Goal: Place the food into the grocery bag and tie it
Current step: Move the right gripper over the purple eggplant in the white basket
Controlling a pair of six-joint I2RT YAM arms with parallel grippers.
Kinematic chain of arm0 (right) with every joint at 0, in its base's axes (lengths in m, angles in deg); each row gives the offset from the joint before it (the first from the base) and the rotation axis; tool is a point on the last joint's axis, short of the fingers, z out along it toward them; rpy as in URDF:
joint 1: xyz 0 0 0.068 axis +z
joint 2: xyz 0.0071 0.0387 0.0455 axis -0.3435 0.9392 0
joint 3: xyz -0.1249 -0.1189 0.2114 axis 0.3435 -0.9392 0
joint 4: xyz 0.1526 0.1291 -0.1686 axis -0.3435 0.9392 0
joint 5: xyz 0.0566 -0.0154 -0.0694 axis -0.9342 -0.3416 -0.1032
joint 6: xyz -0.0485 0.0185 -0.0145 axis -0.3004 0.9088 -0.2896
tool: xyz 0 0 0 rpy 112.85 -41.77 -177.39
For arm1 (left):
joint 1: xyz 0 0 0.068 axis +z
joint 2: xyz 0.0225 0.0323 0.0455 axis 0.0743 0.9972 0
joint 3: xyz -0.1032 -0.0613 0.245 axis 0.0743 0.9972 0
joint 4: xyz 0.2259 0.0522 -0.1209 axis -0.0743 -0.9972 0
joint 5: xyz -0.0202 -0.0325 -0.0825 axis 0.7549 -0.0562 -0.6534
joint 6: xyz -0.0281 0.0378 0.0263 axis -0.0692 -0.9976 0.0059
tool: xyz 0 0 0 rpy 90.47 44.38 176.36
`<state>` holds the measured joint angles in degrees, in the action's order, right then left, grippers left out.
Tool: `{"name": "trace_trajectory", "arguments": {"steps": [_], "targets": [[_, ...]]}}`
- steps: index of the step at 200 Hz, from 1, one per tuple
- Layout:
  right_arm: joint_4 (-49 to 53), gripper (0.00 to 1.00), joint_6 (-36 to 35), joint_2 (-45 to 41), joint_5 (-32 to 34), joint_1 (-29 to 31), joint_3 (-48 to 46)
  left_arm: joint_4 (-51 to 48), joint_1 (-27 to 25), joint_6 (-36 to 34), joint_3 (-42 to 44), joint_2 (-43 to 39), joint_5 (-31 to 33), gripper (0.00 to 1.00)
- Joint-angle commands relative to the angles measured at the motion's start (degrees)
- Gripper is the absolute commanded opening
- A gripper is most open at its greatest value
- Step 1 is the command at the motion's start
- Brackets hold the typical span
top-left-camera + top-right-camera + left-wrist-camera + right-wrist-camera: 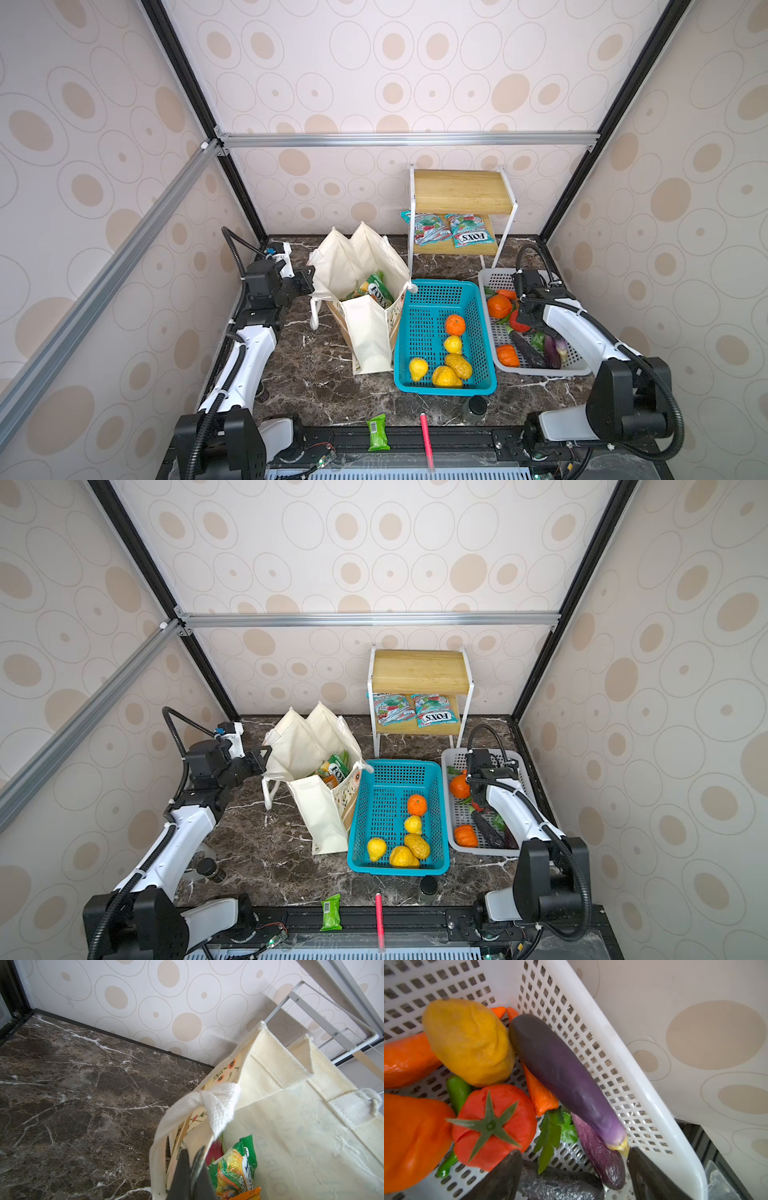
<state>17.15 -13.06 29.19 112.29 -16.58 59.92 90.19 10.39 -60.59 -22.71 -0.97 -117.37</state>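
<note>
Now the Left Arm Is Holding the Bag and the Right Arm Is Hanging Over the Veggies

The grocery bag (368,332) is standing on the dark table (316,382), a little left of the middle, with its mouth wide open. Its right side is touching the blue basket (446,390). Green and orange Fox's packets (376,289) are lying inside the bag, and the left wrist view is showing them down in there too (234,1165).

The left gripper (306,279) is pinching the far left rim of the bag. Its two fingers are squeezing tight on the cream cloth (191,1167), just beside a white strap (216,1103).

The right gripper (574,1152) is hanging low over the white basket (540,372) on the right side of the table. Its fingers are standing wide apart and are gripping nothing. A wrinkly purple eggplant (600,1159) is lying between them, and a dark one is lying just under them. A smooth purple eggplant (566,1076) is leaning along the basket wall, touching the wrinkly one. A red tomato (494,1126) is sitting close by.

A yellow lemon (418,369) is lying at the near end of the blue basket, beside other yellow fruit.
</note>
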Motion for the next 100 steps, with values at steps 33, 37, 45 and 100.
{"name": "trace_trajectory", "arguments": {"steps": [33,37,45,100], "targets": [[0.98,0.79,-1.52,7.39,8.07,-0.26,4.29,3.81,0.40,-0.70,-0.99,-0.80,-0.45,0.00],[0.75,0.79,-1.56,7.75,7.68,-0.32,4.29,3.78,0.46,-0.75,-0.97,-0.81,-0.29,0.00],[-0.21,0.79,-2.01,8.12,7.48,-0.30,4.01,3.79,0.46,-0.76,-0.95,-0.80,-0.26,0.00],[-4.75,0.73,-3.95,8.63,4.36,-1.88,2.25,3.58,0.39,-0.84,-1.05,-0.61,-0.15,0.00]]}}
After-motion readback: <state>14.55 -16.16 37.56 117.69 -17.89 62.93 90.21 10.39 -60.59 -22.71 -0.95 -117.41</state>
